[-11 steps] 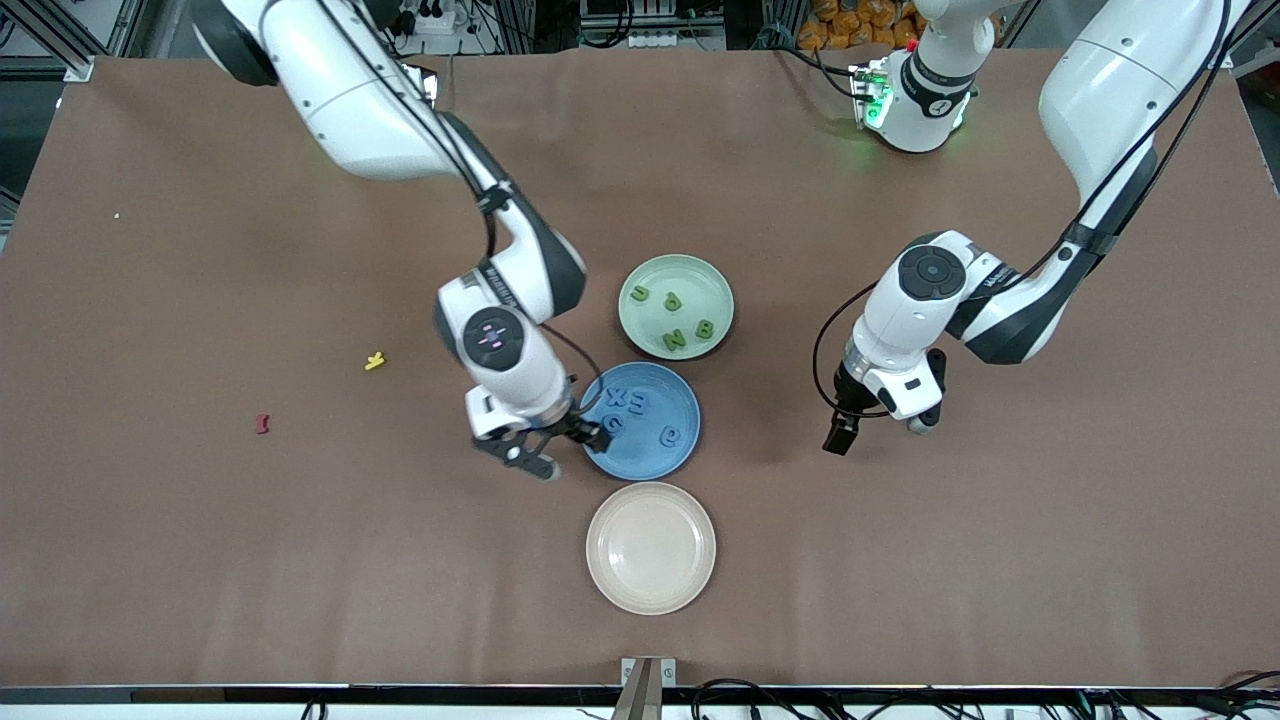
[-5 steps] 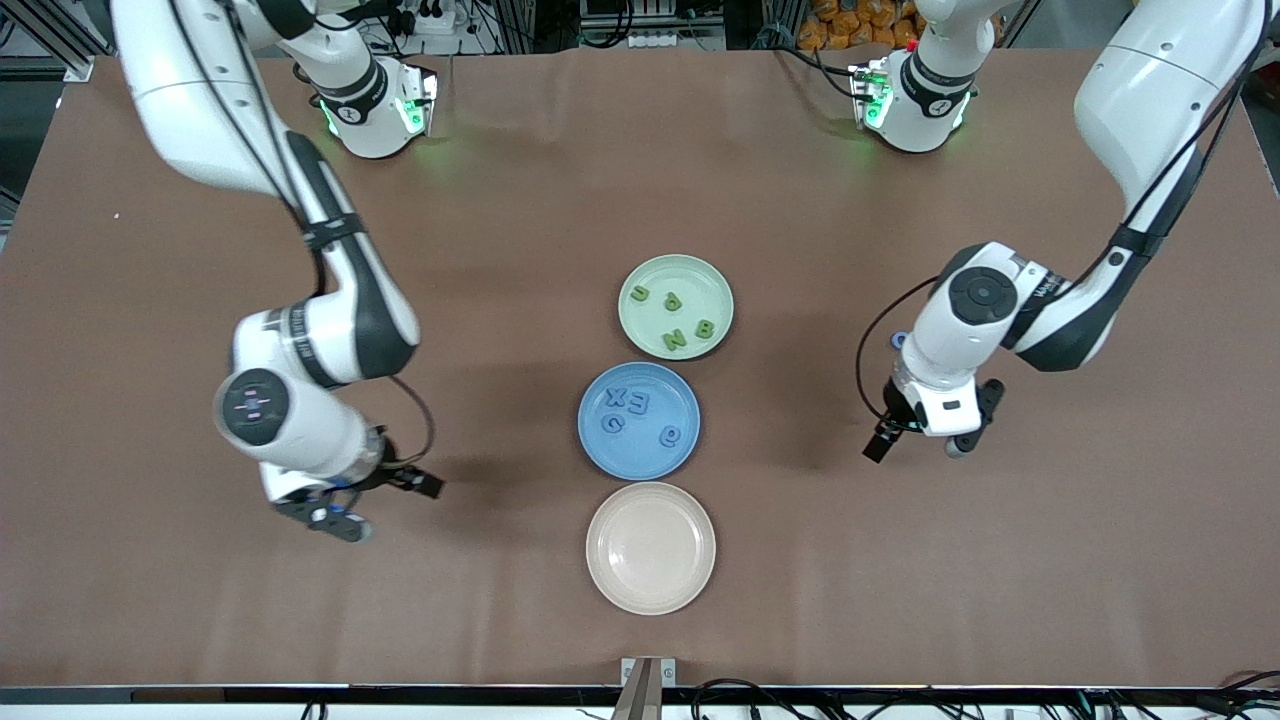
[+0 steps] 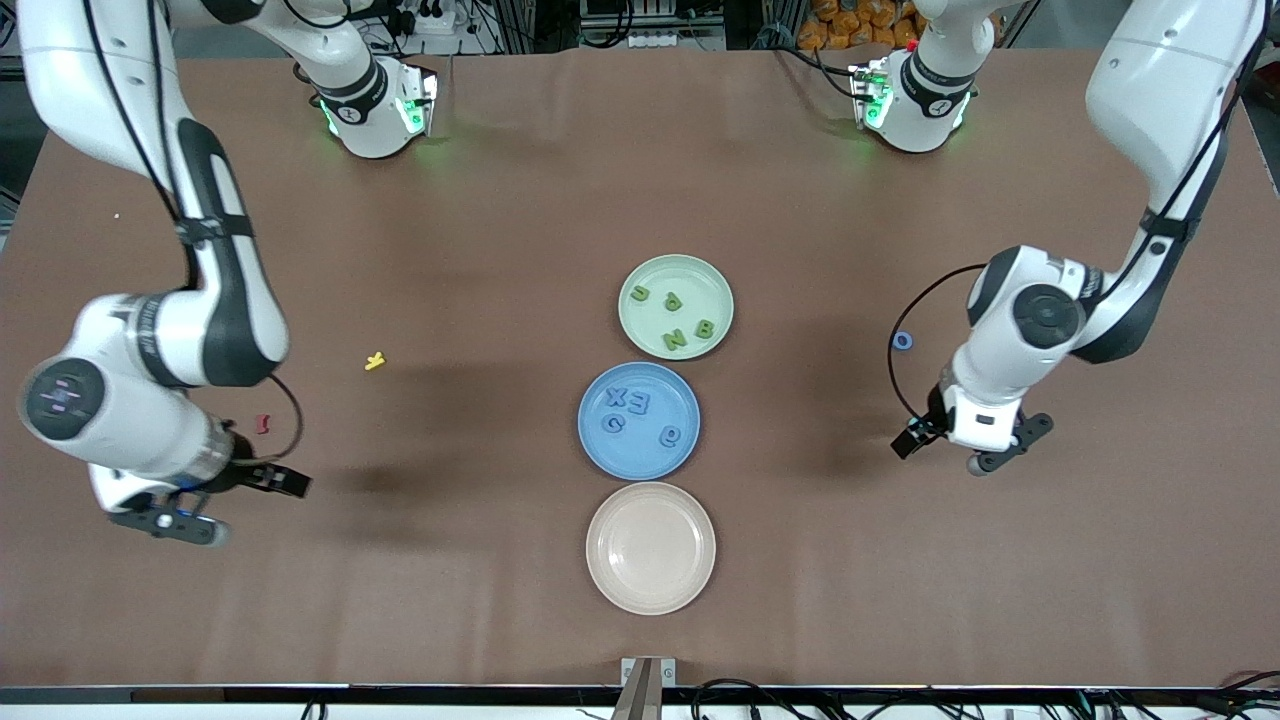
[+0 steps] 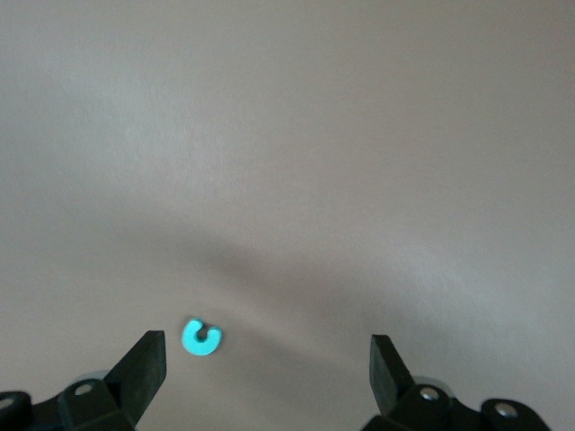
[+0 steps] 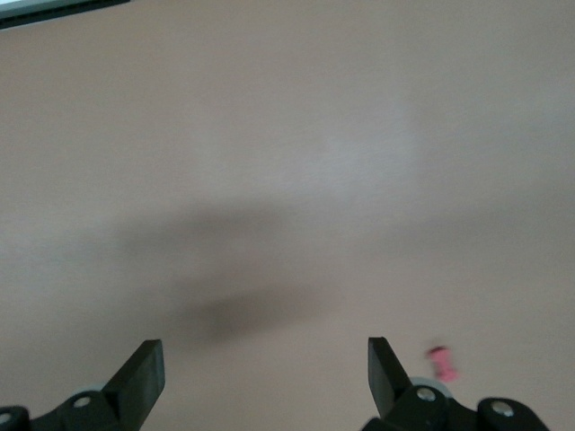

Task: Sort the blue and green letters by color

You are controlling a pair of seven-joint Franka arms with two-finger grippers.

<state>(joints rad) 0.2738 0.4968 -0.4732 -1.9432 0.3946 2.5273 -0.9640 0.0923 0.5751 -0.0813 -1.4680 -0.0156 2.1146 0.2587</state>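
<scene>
The green plate (image 3: 712, 290) holds several olive-green letters, among them u (image 3: 640, 294), N (image 3: 674, 339) and B (image 3: 705, 328). The blue plate (image 3: 650, 460) holds several blue letters, among them x (image 3: 615, 399), E (image 3: 638, 402) and G (image 3: 613, 424). A blue o (image 3: 903, 340) lies on the table toward the left arm's end. My left gripper (image 3: 942, 450) is open and empty over bare table beside it. In the left wrist view my gripper (image 4: 268, 359) has a teal c (image 4: 201, 337) just off one fingertip. My right gripper (image 3: 240, 505) is open and empty over bare table at the right arm's end, as the right wrist view (image 5: 265, 364) shows.
A beige plate (image 3: 650, 590) stands empty, nearer to the front camera than the blue plate. A small yellow letter (image 3: 375, 361) and a small dark red letter (image 3: 263, 424) lie toward the right arm's end; the red one shows in the right wrist view (image 5: 440, 362).
My right gripper has swung from the blue plate's edge out to the right arm's end. My left gripper has moved toward the left arm's end, uncovering the blue o.
</scene>
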